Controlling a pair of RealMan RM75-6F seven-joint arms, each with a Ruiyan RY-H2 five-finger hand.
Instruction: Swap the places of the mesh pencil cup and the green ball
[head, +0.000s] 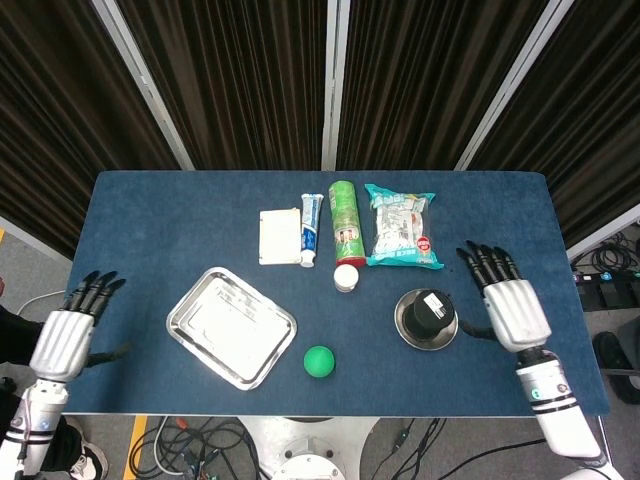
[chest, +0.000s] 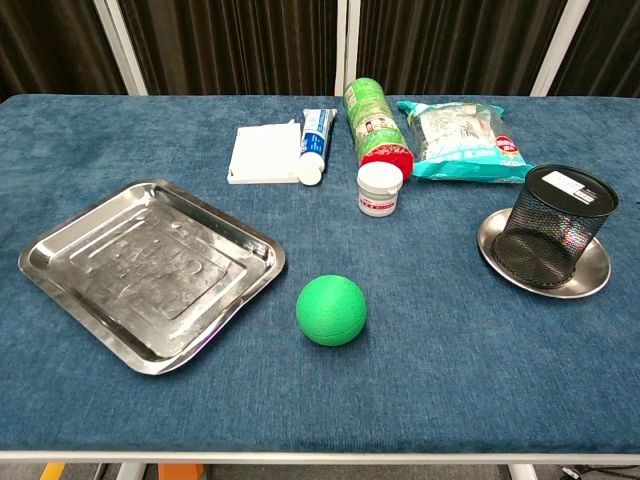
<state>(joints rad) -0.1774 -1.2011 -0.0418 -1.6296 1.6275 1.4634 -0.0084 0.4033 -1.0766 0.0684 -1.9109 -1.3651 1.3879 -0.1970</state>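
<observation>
The black mesh pencil cup (head: 432, 311) (chest: 552, 229) stands upside down on a small round steel plate (head: 408, 327) (chest: 594, 278) at the right of the table. The green ball (head: 319, 361) (chest: 331, 310) lies on the blue cloth near the front edge, left of the cup. My right hand (head: 508, 300) hovers to the right of the cup, fingers spread, holding nothing. My left hand (head: 70, 331) is over the table's left edge, fingers extended and empty. Neither hand shows in the chest view.
A square steel tray (head: 231, 327) (chest: 148, 270) lies left of the ball. Behind sit a white box (head: 278, 236), a toothpaste tube (head: 311, 229), a green can (head: 345, 224), a small white jar (head: 346, 277) and a snack bag (head: 401, 226).
</observation>
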